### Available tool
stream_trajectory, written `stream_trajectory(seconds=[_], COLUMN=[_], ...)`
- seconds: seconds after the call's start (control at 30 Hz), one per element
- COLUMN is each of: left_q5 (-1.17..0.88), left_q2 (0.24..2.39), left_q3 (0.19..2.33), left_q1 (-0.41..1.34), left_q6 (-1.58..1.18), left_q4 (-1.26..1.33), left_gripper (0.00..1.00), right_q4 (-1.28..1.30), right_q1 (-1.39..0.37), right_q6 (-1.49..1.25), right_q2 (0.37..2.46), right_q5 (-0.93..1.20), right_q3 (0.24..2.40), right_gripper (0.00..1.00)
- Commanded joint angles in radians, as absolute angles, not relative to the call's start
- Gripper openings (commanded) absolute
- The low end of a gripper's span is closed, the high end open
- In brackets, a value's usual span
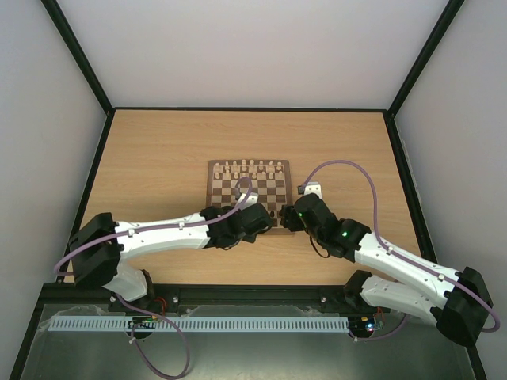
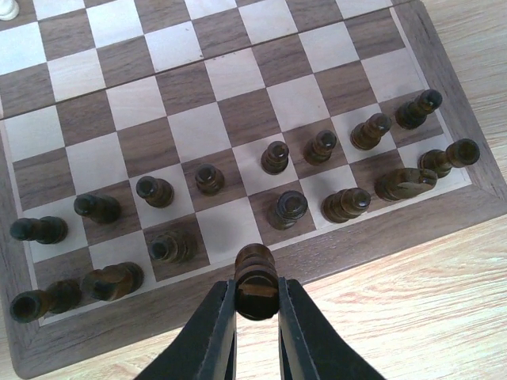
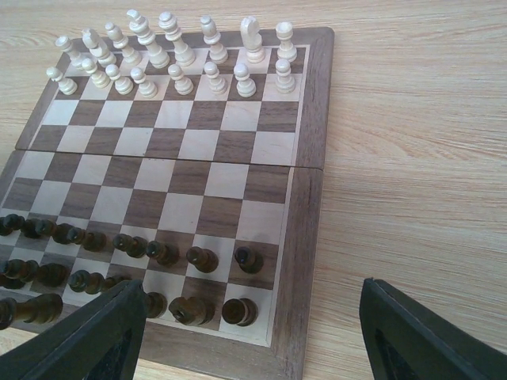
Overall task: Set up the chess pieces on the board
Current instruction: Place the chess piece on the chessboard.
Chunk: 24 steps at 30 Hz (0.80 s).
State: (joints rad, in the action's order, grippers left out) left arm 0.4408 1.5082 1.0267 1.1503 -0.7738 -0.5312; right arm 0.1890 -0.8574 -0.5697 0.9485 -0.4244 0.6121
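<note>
Though tiny, ridged dark-wood chess piece (image 2: pixel 255 267)

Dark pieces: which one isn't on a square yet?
The piece held in the left gripper, over the board's near border. The other dark pieces all sit on squares.

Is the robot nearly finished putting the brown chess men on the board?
Nearly. Done: the dark pieces stand in two rows on the near side of the board. In hand: the left gripper is shut on the last dark piece, above the board's near edge. Left: one bare back-row square, likely its spot. The right gripper is open, holding nothing.
</note>
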Motion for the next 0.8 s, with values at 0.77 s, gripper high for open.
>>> stream_trajectory(seconds=[0.77], left_q5=[0.431], left_q2=[1.527], left_q3=[0.981], left_q1=[1.106], left_q6=[-0.756], left_q4=[-0.491], left_gripper=[0.05], right_q4=[0.206], right_q1=[-0.856], right_q6=[-0.581], right_q2=[0.945], right_q5=[-0.443], right_q3=[0.602], right_gripper=[0.76])
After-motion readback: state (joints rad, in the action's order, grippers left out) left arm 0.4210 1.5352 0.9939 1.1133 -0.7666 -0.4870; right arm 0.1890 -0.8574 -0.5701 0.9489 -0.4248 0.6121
